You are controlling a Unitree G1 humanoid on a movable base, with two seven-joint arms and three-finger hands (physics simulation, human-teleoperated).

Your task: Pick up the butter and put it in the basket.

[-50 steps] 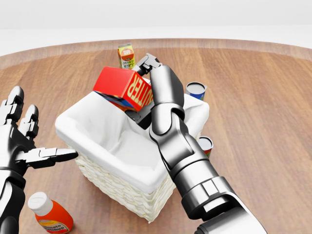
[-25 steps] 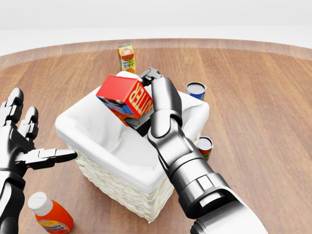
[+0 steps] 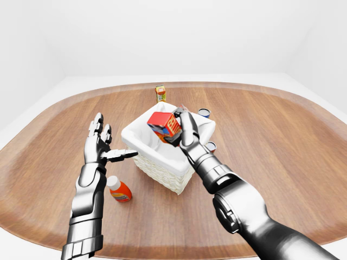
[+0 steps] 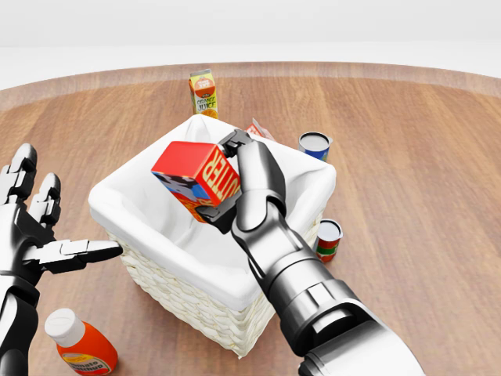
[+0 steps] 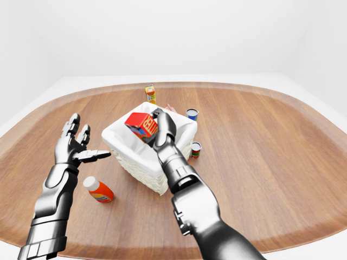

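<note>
Your right hand [image 4: 235,176] and left hand [image 4: 31,227] look like polished, glossy metal with darker matt joints. The butter [image 4: 197,177] is a smooth printed carton. The basket [image 4: 196,301] is rough pale wicker lined with soft matt white cloth. The tabletop [image 4: 415,172] shows smooth, satin wood grain.

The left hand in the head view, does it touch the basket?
No, the left hand is open beside the basket, its pointing finger passing in front of the basket's left edge in the view.
</note>
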